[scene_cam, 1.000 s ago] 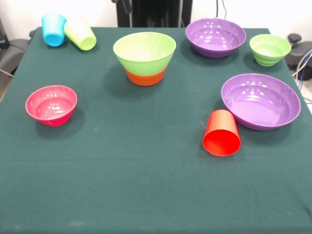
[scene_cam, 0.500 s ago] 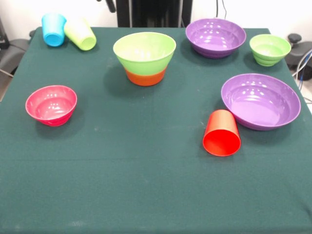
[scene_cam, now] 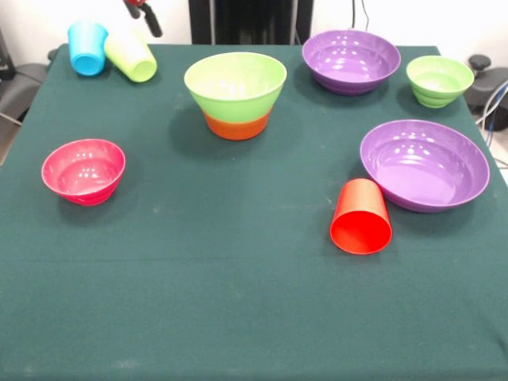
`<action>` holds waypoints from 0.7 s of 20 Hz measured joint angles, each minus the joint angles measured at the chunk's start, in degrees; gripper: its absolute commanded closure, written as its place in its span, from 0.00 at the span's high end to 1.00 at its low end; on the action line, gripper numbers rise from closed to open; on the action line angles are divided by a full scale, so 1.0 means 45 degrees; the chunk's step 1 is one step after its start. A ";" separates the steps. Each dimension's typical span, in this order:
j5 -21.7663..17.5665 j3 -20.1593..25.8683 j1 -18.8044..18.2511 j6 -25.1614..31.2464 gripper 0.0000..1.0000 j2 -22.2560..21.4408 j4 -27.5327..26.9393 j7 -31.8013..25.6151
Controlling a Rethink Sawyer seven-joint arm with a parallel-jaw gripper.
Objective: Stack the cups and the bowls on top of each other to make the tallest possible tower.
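Note:
The tower [scene_cam: 236, 95] is a large lime green bowl nested on an orange bowl, at the far middle of the table. A sky blue cup [scene_cam: 87, 48] and a lime green cup [scene_cam: 131, 55] lie together at the far left. A red cup [scene_cam: 361, 216] lies on its side at the right, against the near purple bowl [scene_cam: 425, 163]. A second purple bowl [scene_cam: 351, 59] and a small green bowl [scene_cam: 439, 79] sit at the far right. A pink bowl [scene_cam: 83, 169] sits at the left. The orange cup is out of view. My gripper [scene_cam: 147, 17] shows only partly at the top edge, just above the lime green cup.
The dark green cloth [scene_cam: 238, 302] covers the table. The robot's black pedestal [scene_cam: 246, 20] stands behind the far edge. Cables [scene_cam: 492, 103] hang off the right side.
My gripper has moved left along the top edge, from above the tower to above the lime green cup. The cups and bowls have not moved.

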 measured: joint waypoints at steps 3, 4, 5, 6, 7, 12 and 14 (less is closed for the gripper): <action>-0.0298 0.0172 -0.0209 0.0003 1.00 0.0297 -0.0197 0.0000; -0.0327 0.0191 -0.0235 0.0003 1.00 0.0334 -0.0223 0.0000; -0.0417 0.0249 -0.0309 0.0000 1.00 0.0450 -0.0296 0.0000; -0.0477 0.0291 -0.0356 0.0003 1.00 0.0521 -0.0340 0.0000; -0.0514 0.0324 -0.0389 0.0000 1.00 0.0577 -0.0370 0.0000; -0.0926 0.0740 -0.0670 0.0000 1.00 0.1049 -0.0440 0.0000; -0.0990 0.0812 -0.0717 0.0000 1.00 0.1109 -0.0441 0.0000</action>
